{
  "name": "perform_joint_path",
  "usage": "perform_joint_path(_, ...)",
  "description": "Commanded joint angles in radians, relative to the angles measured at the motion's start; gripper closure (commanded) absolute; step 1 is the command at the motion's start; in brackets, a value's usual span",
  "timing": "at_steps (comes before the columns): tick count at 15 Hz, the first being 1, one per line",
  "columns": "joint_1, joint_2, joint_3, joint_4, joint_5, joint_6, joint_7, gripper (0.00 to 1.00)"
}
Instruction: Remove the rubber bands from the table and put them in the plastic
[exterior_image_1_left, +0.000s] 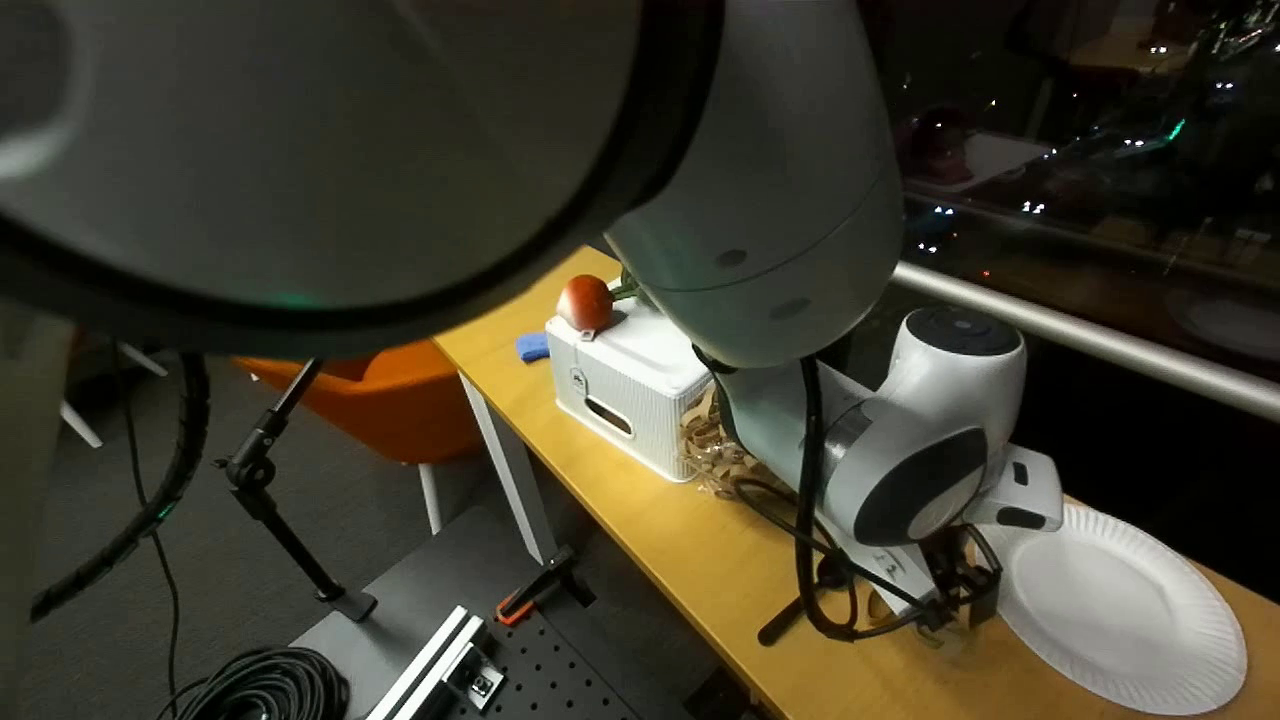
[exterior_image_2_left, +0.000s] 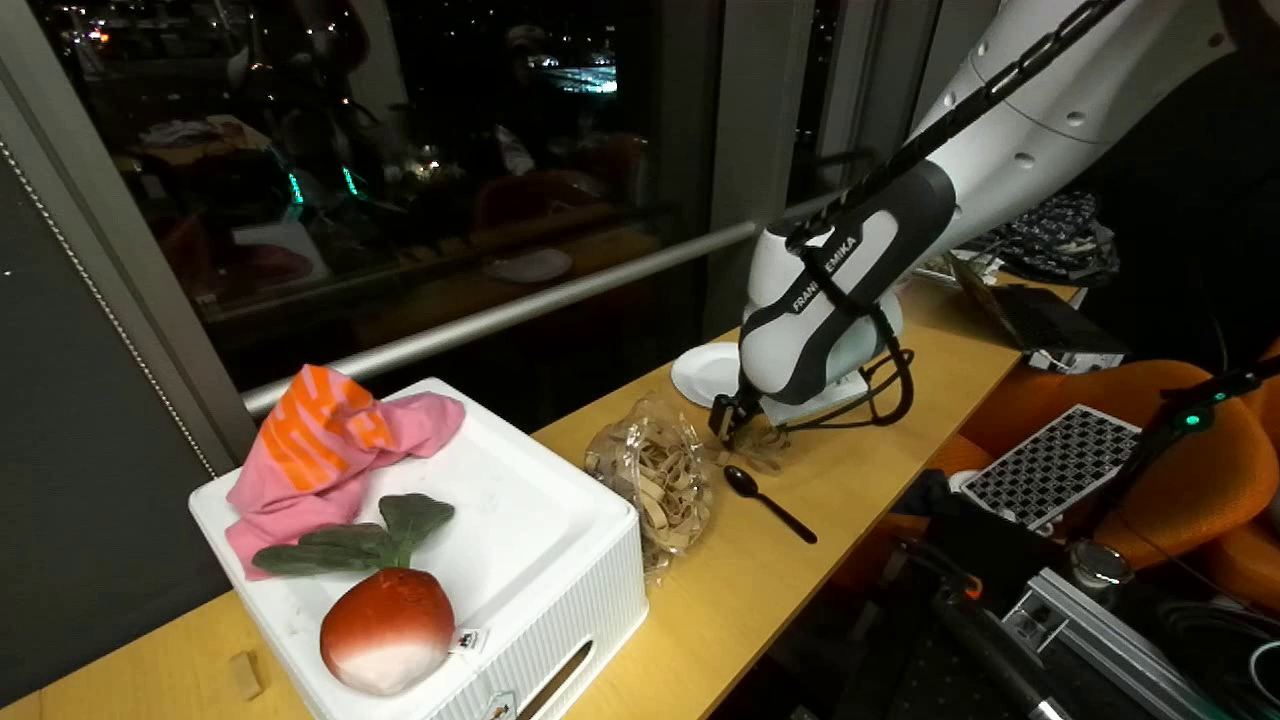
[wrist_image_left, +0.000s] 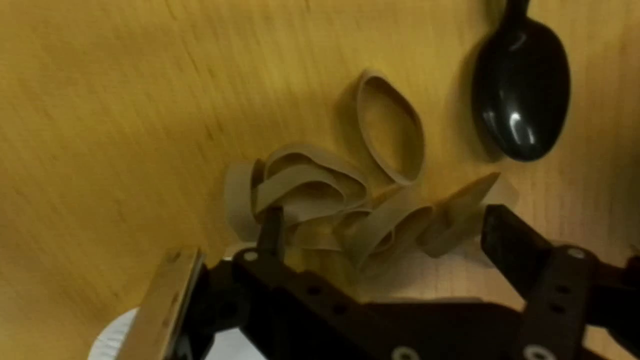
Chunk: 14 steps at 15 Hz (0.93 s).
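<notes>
Several tan rubber bands (wrist_image_left: 300, 182) lie in a loose pile on the light-wood table (wrist_image_left: 125, 100), with one loop (wrist_image_left: 367, 125) beside it. In an exterior view the pile (exterior_image_2_left: 768, 450) lies just beyond the black spoon. My gripper (wrist_image_left: 385, 217) is open, low over the pile; its fingertips stand on either side of most of it, with nothing clamped between them. It also shows in both exterior views (exterior_image_1_left: 965, 600) (exterior_image_2_left: 730, 425). The clear plastic bag (exterior_image_2_left: 665, 480), holding a tan tangle of bands, stands between the white box and the gripper; the arm partly hides it in an exterior view (exterior_image_1_left: 712, 450).
The black spoon (wrist_image_left: 522, 90) lies close to the bands. A white paper plate (exterior_image_1_left: 1110, 610) lies on the gripper's far side from the bag. A white box (exterior_image_2_left: 600, 590) carries a plush radish (exterior_image_2_left: 388, 630) and a pink cloth (exterior_image_2_left: 330, 450). A window rail (exterior_image_2_left: 560, 300) runs along the table's back.
</notes>
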Motion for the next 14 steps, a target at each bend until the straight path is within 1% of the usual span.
perform_joint_path(1,-0.006,0.033,0.038,0.025,0.047,0.071,-0.025,0.0)
perform_joint_path(3,-0.017,0.038,0.058,0.02,0.065,0.063,-0.031,0.0)
perform_joint_path(5,-0.017,0.03,0.058,0.007,0.077,0.049,-0.029,0.0)
perform_joint_path(10,-0.014,0.011,0.011,-0.004,0.072,0.058,-0.018,0.0)
perform_joint_path(14,-0.01,0.019,-0.023,0.003,0.062,0.032,-0.01,0.0)
